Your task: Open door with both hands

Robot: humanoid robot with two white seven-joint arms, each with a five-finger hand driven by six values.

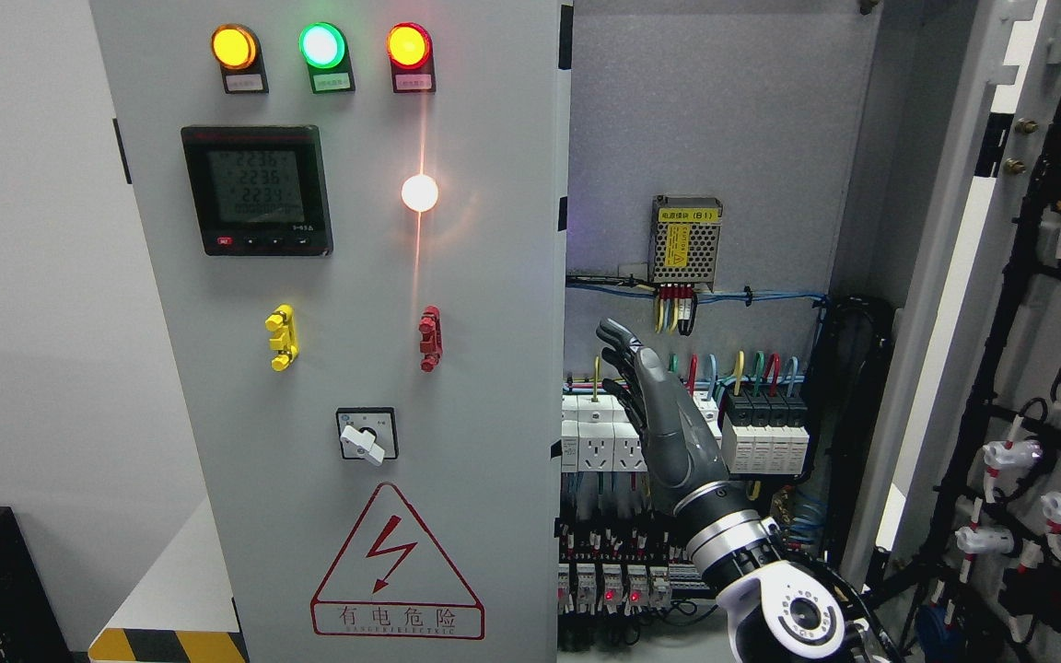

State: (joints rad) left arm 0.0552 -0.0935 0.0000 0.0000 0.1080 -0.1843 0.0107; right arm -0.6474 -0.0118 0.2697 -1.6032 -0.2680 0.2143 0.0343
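My right hand (646, 387) is raised inside the open cabinet, the arm coming up from the lower right of the view. Its fingers (618, 345) are stretched out and slightly fanned, pointing up and to the left, and they grip nothing. They sit just right of the left door (355, 276), close to its inner edge; whether the fingertips touch that edge I cannot quite tell from this angle.

The left door is shut and fills the middle of the view. It carries three lit lamps at the top, orange (234, 47), green (322, 45) and red (408, 45), a digital meter (257, 190) below them, a white glowing light (420, 192), a yellow handle (281, 337) and a red handle (430, 338), a rotary switch (366, 435) and a red triangular warning sign (396, 564).

The right door (1037, 368) is swung wide open at the far right, its inner face wired with black cables. Behind my hand, the cabinet interior shows a power supply with a yellow label (685, 239) and rows of breakers (678, 433).
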